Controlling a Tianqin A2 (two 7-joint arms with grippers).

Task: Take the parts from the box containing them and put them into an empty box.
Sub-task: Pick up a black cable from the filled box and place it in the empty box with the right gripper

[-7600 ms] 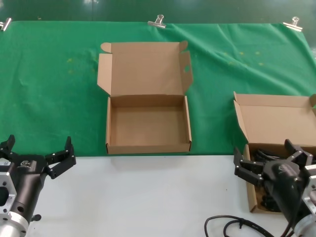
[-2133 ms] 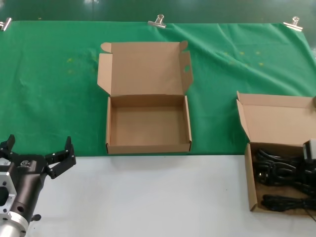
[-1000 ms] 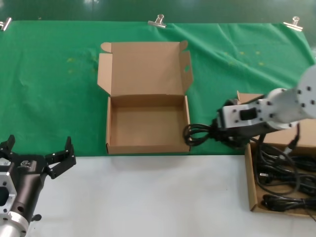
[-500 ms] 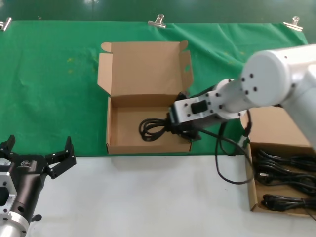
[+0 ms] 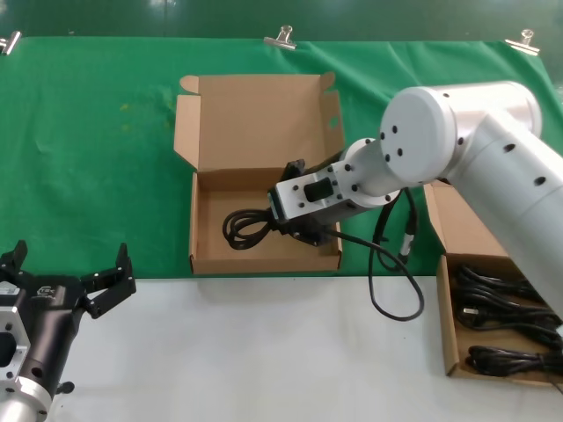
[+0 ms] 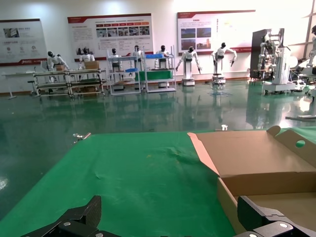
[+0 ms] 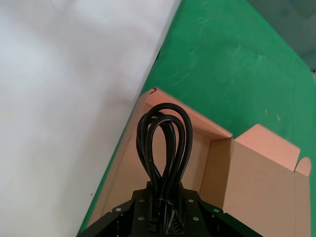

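Observation:
My right gripper [image 5: 274,221] is shut on a coiled black cord [image 5: 246,226], one of the parts, and holds it over the tray of the empty box [image 5: 204,257] in the middle of the green cloth. In the right wrist view the cord's loops [image 7: 165,143] stick out from the jaws above that box's floor [image 7: 132,173]. The box containing the parts [image 5: 449,338] sits at the right edge with more black cords [image 5: 506,303] in it. My left gripper [image 5: 63,274] waits open at the lower left, off the cloth.
A thick black cable [image 5: 391,281] hangs from my right arm [image 5: 457,141] in a loop over the table's white front. The empty box's lid [image 5: 255,119] stands open behind its tray. Metal clips [image 5: 281,37] pin the green cloth [image 5: 88,158] at the back.
My right arm swung from the right-hand box to the middle box, carrying a cord coil leftward; it is now farther over the tray. The left arm has not moved.

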